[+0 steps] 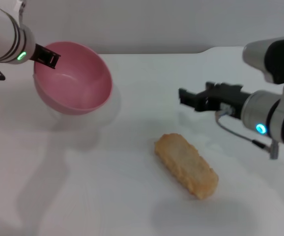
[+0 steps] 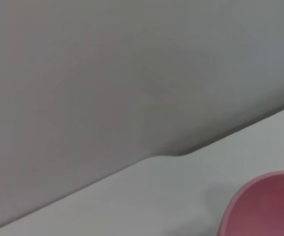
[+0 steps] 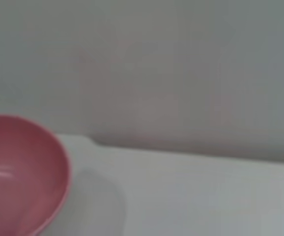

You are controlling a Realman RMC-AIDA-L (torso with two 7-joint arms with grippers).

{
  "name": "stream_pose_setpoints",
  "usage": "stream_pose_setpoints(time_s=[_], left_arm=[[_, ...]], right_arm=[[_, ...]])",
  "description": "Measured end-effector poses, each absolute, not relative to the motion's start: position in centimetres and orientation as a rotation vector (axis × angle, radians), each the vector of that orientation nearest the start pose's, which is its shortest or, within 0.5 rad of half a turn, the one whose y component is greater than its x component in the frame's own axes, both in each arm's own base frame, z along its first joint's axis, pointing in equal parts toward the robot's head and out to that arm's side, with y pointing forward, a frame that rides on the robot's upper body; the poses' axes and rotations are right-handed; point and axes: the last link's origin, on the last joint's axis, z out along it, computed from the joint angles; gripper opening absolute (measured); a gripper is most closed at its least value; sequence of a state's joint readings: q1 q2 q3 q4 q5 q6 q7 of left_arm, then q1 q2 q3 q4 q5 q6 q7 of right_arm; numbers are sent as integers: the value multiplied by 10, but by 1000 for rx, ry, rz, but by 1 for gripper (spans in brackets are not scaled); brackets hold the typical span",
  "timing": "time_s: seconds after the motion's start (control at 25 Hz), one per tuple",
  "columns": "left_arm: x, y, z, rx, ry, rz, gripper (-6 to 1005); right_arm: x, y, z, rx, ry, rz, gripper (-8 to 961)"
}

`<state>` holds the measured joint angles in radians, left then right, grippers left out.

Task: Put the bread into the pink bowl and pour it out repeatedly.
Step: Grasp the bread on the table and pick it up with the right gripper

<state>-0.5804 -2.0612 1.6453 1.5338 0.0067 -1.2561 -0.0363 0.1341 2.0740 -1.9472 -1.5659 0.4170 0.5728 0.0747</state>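
Note:
The pink bowl (image 1: 75, 78) hangs tilted above the table at the far left, its mouth turned toward the middle and nothing inside. My left gripper (image 1: 47, 55) is shut on its upper rim. A slice of the bowl (image 2: 265, 206) shows in the left wrist view, and the bowl (image 3: 19, 177) also shows in the right wrist view. The bread (image 1: 186, 165) lies diagonally on the table near the centre, pale golden side up, apart from both grippers. My right gripper (image 1: 190, 99) hovers open to the bread's far right side, holding nothing.
The white table (image 1: 132, 196) ends at a far edge against a grey wall (image 1: 156, 24). The bowl casts a shadow on the table beneath it.

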Motion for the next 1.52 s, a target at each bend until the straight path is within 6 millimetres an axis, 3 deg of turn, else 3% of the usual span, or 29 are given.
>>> stream_pose_setpoints(time_s=[0.88,1.52], left_arm=[[-156,404,27,-1927,-786,375,50],[-151,406,23,-1940,-766,382,51]], right_arm=[[180,311,-105,-2251,1211,226,727],[192,311,-114,-2236,1286,186,724]])
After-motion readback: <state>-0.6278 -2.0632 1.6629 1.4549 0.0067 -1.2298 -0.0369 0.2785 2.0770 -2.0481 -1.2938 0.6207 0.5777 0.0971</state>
